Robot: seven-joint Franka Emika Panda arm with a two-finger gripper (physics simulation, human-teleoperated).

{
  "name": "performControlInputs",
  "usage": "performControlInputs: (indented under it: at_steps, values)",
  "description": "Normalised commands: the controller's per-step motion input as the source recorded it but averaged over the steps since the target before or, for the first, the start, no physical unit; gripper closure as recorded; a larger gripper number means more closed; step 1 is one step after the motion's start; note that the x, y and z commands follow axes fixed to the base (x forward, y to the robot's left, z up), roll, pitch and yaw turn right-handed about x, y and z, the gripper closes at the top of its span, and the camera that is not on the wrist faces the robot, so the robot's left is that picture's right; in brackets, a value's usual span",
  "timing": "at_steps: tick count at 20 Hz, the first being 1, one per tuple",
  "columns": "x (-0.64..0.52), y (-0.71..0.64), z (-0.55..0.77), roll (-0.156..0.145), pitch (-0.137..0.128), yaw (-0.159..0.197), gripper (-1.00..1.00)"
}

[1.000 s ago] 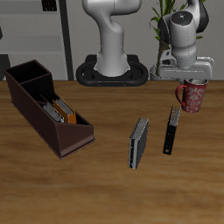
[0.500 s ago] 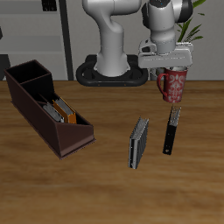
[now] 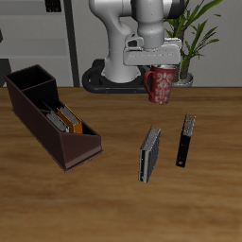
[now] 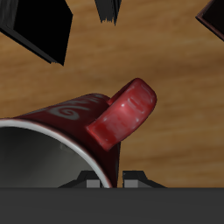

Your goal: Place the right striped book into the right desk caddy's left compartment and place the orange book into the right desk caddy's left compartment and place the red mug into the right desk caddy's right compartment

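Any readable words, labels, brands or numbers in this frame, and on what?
None can be read.
red mug: only a pale pattern, no letters.
Books in the left desk caddy and the two on the table: covers show no legible text at this size.

— What sort of place is this?

— An office or study, rendered in simulation. A wooden desk [image 3: 104, 203] carries a maroon desk caddy [image 3: 49, 115] with books standing in it, and two more thin books [image 3: 150, 154] stand on the wood.

— Anything behind the desk?

— A potted plant [image 3: 194, 26] at the back edge, and grey shelving [image 3: 43, 33] against the wall. The white robot arm [image 3: 128, 43] bolted at the back makes it a test setup.
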Motion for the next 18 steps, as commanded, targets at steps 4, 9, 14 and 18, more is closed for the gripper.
performControlInputs:
  at_steps: [4, 9, 14, 18]
  values:
    - [-0.31, -0.72, 0.28, -0.048, -0.057, 0.043, 1.00]
    - [-0.24, -0.42, 0.25, 0.011, -0.019, 0.028, 1.00]
    - [-0.10, -0.49, 0.28, 0.031, 0.018, 0.036, 1.00]
    - [0.12, -0.57, 0.13, -0.014, 0.064, 0.022, 1.00]
